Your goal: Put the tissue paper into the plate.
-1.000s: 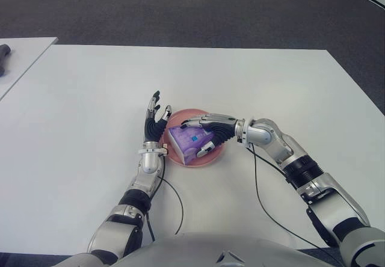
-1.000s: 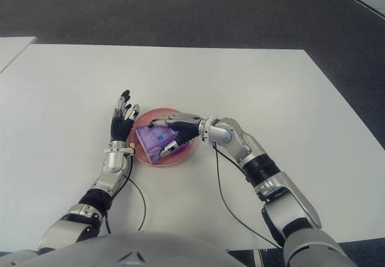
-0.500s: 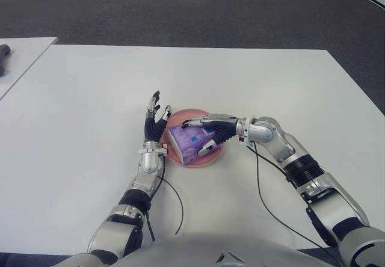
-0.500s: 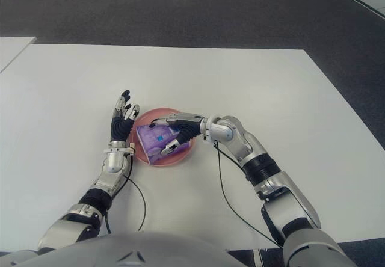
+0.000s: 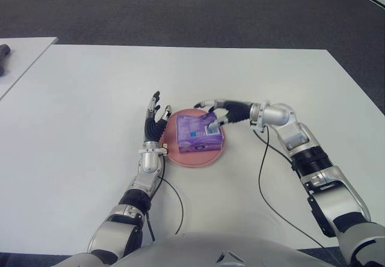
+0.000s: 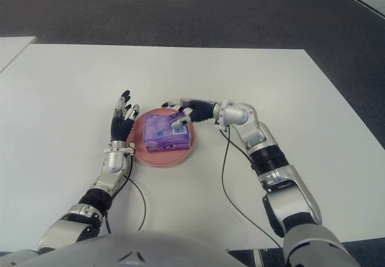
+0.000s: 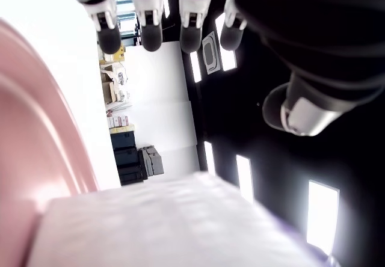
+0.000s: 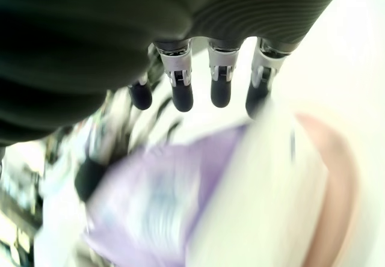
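A purple tissue pack (image 5: 197, 132) lies flat in the pink plate (image 5: 186, 159) near the middle of the white table. My right hand (image 5: 216, 112) hovers at the pack's far right corner with its fingers (image 8: 180, 92) stretched out and its thumb by the pack's edge; it grips nothing. My left hand (image 5: 155, 119) stands upright and open against the plate's left rim. In the left wrist view the plate (image 7: 30, 128) and the pack (image 7: 150, 231) show close by. The right wrist view shows the pack (image 8: 150, 213) below the straight fingers.
Thin black cables trail from both wrists across the table (image 5: 90, 98), one on the left (image 5: 174, 201) and one on the right (image 5: 261, 177). A second table (image 5: 24, 56) stands at the far left with a dark object (image 5: 3, 56) on it. Dark floor lies beyond the far edge.
My right hand has let go of the tissue pack, which went from tilted to flat in the plate. The hand has drawn back to the right. The left hand has not moved.
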`<action>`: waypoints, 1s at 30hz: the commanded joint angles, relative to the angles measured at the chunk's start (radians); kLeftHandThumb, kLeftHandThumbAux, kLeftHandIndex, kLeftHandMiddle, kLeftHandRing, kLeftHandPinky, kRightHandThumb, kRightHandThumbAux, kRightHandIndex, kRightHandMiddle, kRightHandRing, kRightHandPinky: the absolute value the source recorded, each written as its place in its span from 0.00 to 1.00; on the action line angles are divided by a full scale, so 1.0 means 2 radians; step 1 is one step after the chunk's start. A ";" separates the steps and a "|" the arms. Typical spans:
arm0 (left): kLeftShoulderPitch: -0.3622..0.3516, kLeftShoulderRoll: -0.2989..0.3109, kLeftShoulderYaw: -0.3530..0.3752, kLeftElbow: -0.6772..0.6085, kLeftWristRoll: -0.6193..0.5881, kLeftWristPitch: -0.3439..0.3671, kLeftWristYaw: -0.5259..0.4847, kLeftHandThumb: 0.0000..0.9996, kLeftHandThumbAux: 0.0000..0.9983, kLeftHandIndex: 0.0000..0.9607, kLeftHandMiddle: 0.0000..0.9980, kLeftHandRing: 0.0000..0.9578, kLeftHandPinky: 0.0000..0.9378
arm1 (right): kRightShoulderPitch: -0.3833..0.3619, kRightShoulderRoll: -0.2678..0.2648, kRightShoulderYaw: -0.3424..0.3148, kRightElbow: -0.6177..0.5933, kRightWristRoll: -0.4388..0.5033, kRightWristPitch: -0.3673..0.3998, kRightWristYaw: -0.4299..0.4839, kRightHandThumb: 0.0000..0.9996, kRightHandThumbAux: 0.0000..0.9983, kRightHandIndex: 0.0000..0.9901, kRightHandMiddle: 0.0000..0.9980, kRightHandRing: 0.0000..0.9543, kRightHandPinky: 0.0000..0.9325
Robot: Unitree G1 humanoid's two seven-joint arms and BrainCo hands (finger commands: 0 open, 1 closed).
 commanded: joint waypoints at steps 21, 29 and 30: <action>0.045 0.007 0.002 0.038 -0.009 -0.002 -0.024 0.00 0.45 0.00 0.00 0.00 0.00 | 0.064 0.161 -0.265 0.068 0.308 0.063 -0.087 0.01 0.54 0.00 0.00 0.00 0.00; 0.045 0.006 0.004 0.038 -0.013 0.001 -0.025 0.00 0.45 0.00 0.00 0.00 0.00 | 0.082 0.184 -0.292 0.109 0.327 0.058 -0.090 0.00 0.53 0.00 0.00 0.00 0.00; 0.045 0.006 0.005 0.038 -0.013 0.000 -0.026 0.00 0.45 0.00 0.00 0.00 0.00 | 0.082 0.185 -0.294 0.111 0.327 0.057 -0.093 0.00 0.53 0.00 0.00 0.00 0.00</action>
